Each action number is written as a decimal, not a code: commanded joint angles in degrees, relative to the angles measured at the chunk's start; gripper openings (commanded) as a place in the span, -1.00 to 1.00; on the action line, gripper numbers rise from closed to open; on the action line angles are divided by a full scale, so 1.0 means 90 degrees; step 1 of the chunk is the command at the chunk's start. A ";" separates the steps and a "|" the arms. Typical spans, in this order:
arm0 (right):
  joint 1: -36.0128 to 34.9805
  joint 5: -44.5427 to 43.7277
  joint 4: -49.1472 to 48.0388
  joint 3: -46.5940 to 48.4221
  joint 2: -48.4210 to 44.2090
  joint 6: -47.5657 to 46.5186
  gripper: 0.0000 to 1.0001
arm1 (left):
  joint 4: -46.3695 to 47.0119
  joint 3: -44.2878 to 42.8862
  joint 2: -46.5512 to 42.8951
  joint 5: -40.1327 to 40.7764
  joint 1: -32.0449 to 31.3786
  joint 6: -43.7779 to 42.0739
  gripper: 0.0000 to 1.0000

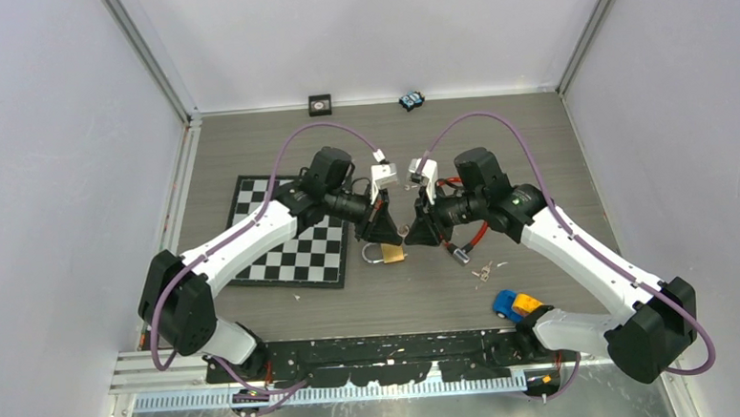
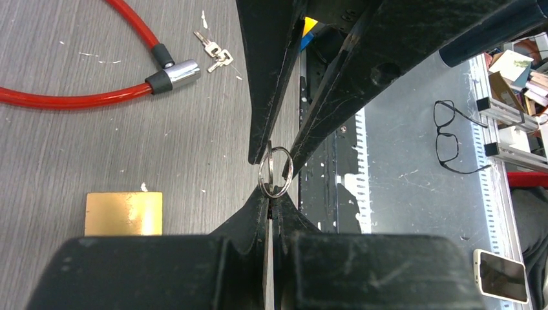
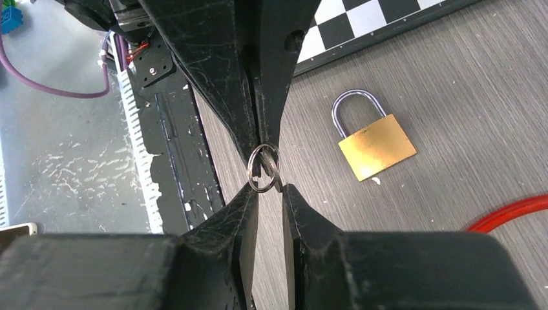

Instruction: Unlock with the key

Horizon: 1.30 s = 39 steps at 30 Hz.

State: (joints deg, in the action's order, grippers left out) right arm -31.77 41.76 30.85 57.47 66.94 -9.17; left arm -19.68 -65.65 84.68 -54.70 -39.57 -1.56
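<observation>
A brass padlock [image 1: 392,254] [image 2: 123,213] [image 3: 377,145] lies flat on the table with its shackle seated in the body. Just above it my two grippers meet tip to tip. My left gripper [image 2: 268,197] [image 1: 387,231] is shut on the lower edge of a silver key ring [image 2: 274,171] [image 3: 263,168]. The key itself is barely visible, edge-on at the ring. My right gripper [image 3: 270,188] [image 1: 417,233] is at the ring's other side, mostly shut, with a narrow gap between its fingers and the ring at their tips.
A red cable lock [image 1: 473,232] [image 2: 64,97] lies right of the padlock, with a small bunch of keys [image 1: 482,272] [image 2: 213,55] beside its metal end. A chessboard [image 1: 286,237] is on the left, a blue-and-yellow toy car [image 1: 517,304] near the front right.
</observation>
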 commanded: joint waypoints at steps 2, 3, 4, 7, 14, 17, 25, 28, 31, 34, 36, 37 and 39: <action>0.0027 -0.0299 -0.0787 0.0330 -0.0072 0.0400 -0.52 | 0.0139 0.0050 0.0099 -0.0224 -0.0086 -0.0041 -1.00; 0.0046 -0.0303 -0.0799 0.0346 -0.0074 0.0451 -0.52 | 0.0137 0.0056 0.0118 -0.0222 -0.0086 -0.0046 -1.00; 0.0060 -0.0311 -0.0825 0.0359 -0.0074 0.0502 -0.52 | 0.0136 0.0065 0.0137 -0.0232 -0.0086 -0.0050 -1.00; 0.0132 -0.0327 -0.0872 0.0390 -0.0091 0.0656 -0.53 | 0.0096 0.0059 0.0183 -0.0231 -0.0086 -0.0101 -1.00; 0.0254 -0.0446 -0.0960 0.0394 -0.0111 0.0860 -0.54 | 0.0001 0.0068 0.0224 -0.0193 -0.0086 -0.0211 -1.00; 0.0286 -0.0473 -0.1038 0.0377 -0.0095 0.0975 -0.54 | -0.0020 0.0068 0.0238 -0.0192 -0.0086 -0.0231 -1.00; 0.0394 -0.0532 -0.1286 0.0339 -0.0011 0.1440 -0.53 | -0.0134 0.0022 0.0329 -0.0095 -0.0086 -0.0298 -1.00; 0.0394 -0.0572 -0.1367 0.0310 0.0037 0.1524 -0.50 | -0.0212 -0.0049 0.0395 -0.0104 -0.0086 -0.0327 -1.00; 0.0410 -0.0741 -0.1411 0.0313 0.0069 0.1616 -0.49 | -0.0288 -0.0069 0.0451 -0.0098 -0.0093 -0.0390 -1.00; 0.0445 -0.0869 -0.1467 0.0341 0.0110 0.1773 -0.47 | -0.0348 -0.0094 0.0473 -0.0075 -0.0100 -0.0448 -1.00; 0.0470 -0.0977 -0.1481 0.0350 0.0122 0.1830 -0.46 | -0.0376 -0.0098 0.0482 -0.0074 -0.0103 -0.0465 -1.00; 0.0494 -0.1008 -0.1475 0.0352 0.0121 0.1852 -0.46 | -0.0376 -0.0106 0.0483 -0.0069 -0.0101 -0.0473 -1.00; 0.0525 -0.1072 -0.1476 0.0334 0.0104 0.1875 -0.46 | -0.0413 -0.0117 0.0488 -0.0059 -0.0098 -0.0502 -1.00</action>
State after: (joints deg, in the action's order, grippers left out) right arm -28.01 35.33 23.31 58.02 68.27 6.04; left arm -21.15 -65.45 88.84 -53.36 -40.07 -4.71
